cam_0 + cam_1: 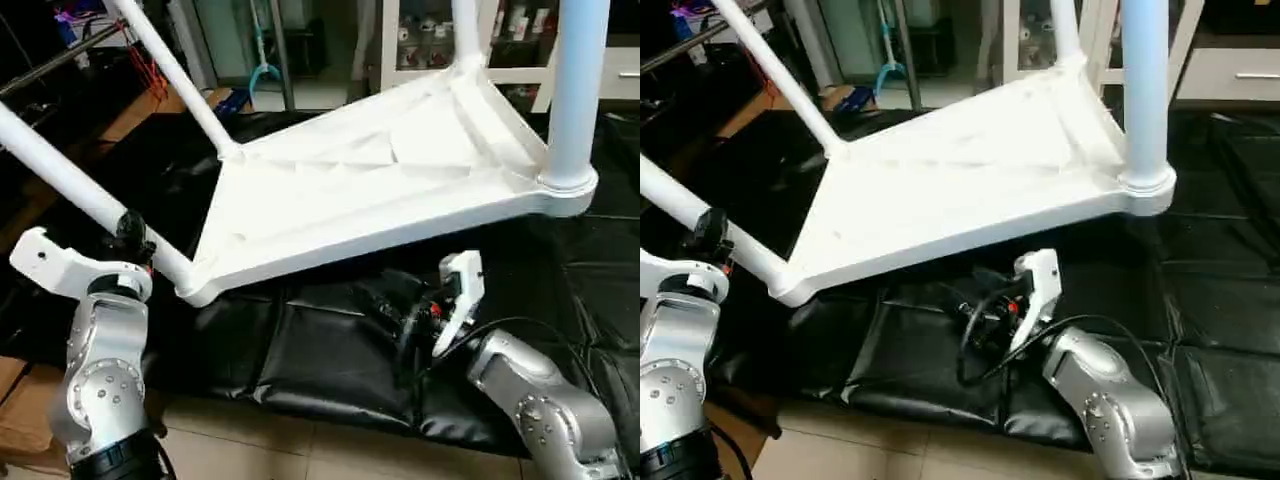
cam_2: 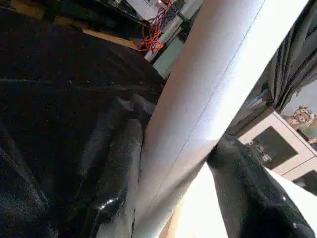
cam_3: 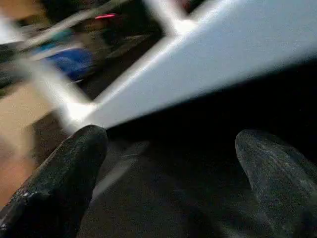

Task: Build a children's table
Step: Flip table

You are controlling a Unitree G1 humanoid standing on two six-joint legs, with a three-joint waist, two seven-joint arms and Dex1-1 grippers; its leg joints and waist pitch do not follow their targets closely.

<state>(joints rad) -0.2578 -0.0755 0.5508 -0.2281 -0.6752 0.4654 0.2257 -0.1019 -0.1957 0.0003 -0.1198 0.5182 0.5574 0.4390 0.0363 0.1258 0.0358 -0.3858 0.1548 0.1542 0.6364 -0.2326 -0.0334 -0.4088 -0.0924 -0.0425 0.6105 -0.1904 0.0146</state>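
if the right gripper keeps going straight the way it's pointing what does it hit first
Probably the near edge of the upturned tabletop, which crosses ahead of the open right gripper above the black mat. Depth is unclear, so it may slide beneath.

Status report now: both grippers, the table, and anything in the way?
Left gripper shut on near-left leg. Right gripper open, empty, below tabletop edge. Table upside down, tilted, on black mat. Nothing in the way.

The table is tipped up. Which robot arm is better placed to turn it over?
Probably the left: its pincer is clamped on a leg of the table. The right pincer is open below the edge, holding nothing.
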